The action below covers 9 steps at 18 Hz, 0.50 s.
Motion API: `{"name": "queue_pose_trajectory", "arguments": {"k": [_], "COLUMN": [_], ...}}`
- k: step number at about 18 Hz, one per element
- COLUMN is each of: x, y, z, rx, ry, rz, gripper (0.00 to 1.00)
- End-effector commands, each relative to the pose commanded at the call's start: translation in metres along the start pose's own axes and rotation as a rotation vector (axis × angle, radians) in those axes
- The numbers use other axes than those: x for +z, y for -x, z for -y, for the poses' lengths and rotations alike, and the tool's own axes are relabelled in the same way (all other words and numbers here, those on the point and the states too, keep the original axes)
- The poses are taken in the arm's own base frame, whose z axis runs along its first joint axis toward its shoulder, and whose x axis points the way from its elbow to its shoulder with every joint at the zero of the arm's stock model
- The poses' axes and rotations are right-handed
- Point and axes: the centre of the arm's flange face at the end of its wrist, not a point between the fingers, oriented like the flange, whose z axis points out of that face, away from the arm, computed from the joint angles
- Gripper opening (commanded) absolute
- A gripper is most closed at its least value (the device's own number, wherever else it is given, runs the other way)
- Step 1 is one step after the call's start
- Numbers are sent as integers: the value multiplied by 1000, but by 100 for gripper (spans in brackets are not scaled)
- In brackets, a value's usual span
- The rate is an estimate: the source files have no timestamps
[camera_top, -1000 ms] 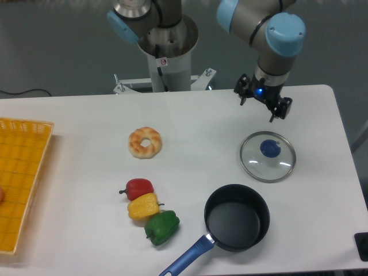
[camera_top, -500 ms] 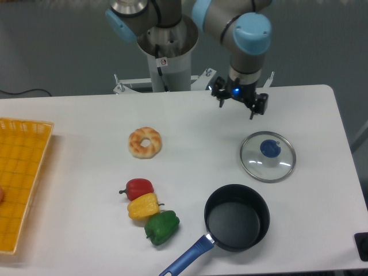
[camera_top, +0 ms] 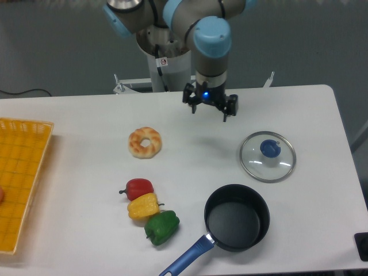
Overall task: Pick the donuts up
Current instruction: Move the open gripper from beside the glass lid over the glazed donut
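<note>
While the gripper (camera_top: 210, 111) hangs above the rear middle of the surface (camera_top: 80, 132), fingers spread wide and carrying nothing, treat the step in hand as the approach to the donuts (camera_top: 145, 142). Locate the donuts flat on the surface, well to the camera-left of the gripper and somewhat nearer the camera, with bare surface all round. Carry the gripper across at height until centred over the ring, then descend straight down. Align the fingers to span the full ring, or place one finger in the centre hole and one outside the rim; choose whichever fits the present opening. Stop the descent just short of the surface and close gently, since a toy ring may slip or tip if pinched off centre. Lift vertically and confirm the ring comes up level. Note the surrounding items: red pepper (camera_top: 138, 188), yellow pepper (camera_top: 143, 206) and green pepper (camera_top: 161, 226) clustered nearer the camera than the donuts; glass lid (camera_top: 267, 156) with blue knob and black saucepan (camera_top: 237, 217) on the camera-right side; yellow basket (camera_top: 20, 178) at the camera-left edge. Expect no obstruction on the direct path; the peppers lie apart from the ring and off the line of travel.
</note>
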Motion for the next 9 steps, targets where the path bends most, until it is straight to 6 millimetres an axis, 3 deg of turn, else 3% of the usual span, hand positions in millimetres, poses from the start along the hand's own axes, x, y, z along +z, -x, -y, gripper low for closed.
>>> {"name": "queue_pose_trajectory", "arguments": {"k": [5, 9], "x": [1, 13], "y": [-45, -72], "z": [21, 33], "rx": [-16, -31], "ry": [-9, 9], "rz": [-1, 5], "gripper": [100, 100]}}
